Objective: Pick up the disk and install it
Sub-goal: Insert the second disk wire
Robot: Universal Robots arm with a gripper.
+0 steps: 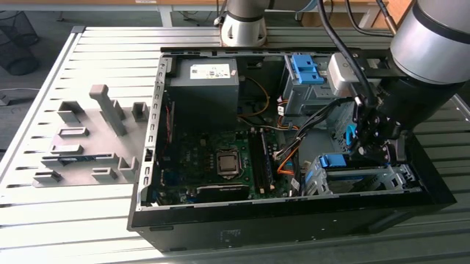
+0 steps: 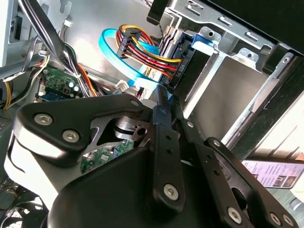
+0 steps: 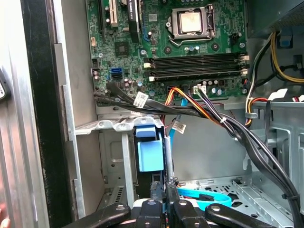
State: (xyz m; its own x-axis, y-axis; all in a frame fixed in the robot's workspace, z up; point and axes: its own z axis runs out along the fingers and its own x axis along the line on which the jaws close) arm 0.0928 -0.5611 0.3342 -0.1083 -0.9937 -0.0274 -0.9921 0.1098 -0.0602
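The disk (image 1: 358, 177), a flat silver slab with a blue plastic carrier handle (image 1: 334, 161), is seen seated in the metal drive cage (image 1: 389, 184) of the open computer case (image 1: 294, 220), directly below the fingertips; in the first wrist view its blue handle (image 3: 151, 154) is seen just beyond them. The gripper (image 1: 372, 149) is held close above it with black linkage fingers (image 3: 158, 199) drawn almost together, nothing visibly clamped, though contact with the disk is hidden by the arm. Bundled cables (image 3: 223, 121) and the green motherboard (image 1: 220, 162) are seen farther out.

Slatted table (image 1: 88, 214), computer case (image 1: 294, 220), fixture tray (image 1: 81, 148)
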